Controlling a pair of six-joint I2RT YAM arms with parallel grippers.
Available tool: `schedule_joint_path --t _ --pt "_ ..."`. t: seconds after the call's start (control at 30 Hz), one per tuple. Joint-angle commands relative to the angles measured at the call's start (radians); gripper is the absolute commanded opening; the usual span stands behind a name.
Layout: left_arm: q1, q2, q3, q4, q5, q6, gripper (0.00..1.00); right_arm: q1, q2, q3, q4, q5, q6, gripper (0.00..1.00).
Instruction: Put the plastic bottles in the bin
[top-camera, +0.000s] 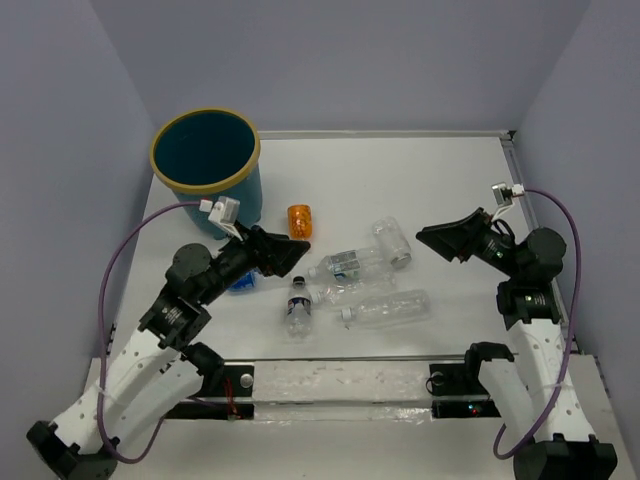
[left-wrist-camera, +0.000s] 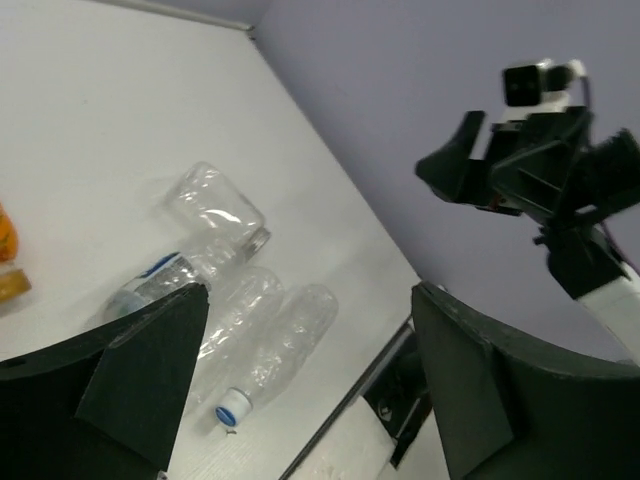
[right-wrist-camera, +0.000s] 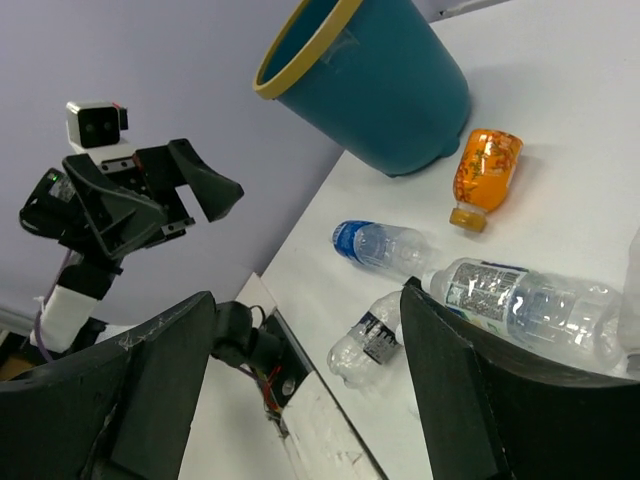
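The teal bin (top-camera: 205, 160) with a yellow rim stands at the back left; it also shows in the right wrist view (right-wrist-camera: 370, 80). Several plastic bottles lie on the white table: an orange one (top-camera: 300, 221), a wide clear one (top-camera: 392, 242), a labelled one (top-camera: 350, 265), a clear one with a white cap (top-camera: 385, 308), a dark-capped one (top-camera: 298, 305) and a blue-labelled one (top-camera: 242, 283) under the left arm. My left gripper (top-camera: 290, 255) is open and empty, above the table just left of the bottles. My right gripper (top-camera: 440, 238) is open and empty, to their right.
Purple walls enclose the table on three sides. A metal rail (top-camera: 340, 360) runs along the near edge between the arm bases. The right arm (left-wrist-camera: 530, 170) shows in the left wrist view, and the left arm (right-wrist-camera: 130, 200) in the right wrist view.
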Motion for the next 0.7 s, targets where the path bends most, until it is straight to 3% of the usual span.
schedule_joint_path --t 0.0,0.03,0.13,0.23,0.37,0.67 --pt "-0.260 0.134 0.052 -0.010 -0.574 0.057 0.91 0.008 0.007 0.033 0.012 0.012 -0.018 0.82" --pt "-0.344 0.172 0.066 -0.031 -0.725 0.056 0.91 0.008 0.007 0.031 0.011 0.026 -0.022 0.84" --pt "-0.418 0.350 0.135 -0.070 -0.883 0.050 0.94 0.008 0.013 0.015 0.006 0.055 -0.050 0.89" --pt "-0.437 0.519 0.208 -0.154 -1.053 0.019 0.99 0.008 0.039 -0.010 0.000 0.078 -0.065 0.92" --pt "-0.429 0.677 0.262 -0.186 -1.176 0.001 0.99 0.008 0.071 -0.044 -0.003 0.066 -0.090 0.94" --pt "-0.250 0.999 0.411 -0.141 -1.063 0.094 0.99 0.027 0.110 -0.044 -0.006 0.061 -0.136 0.95"
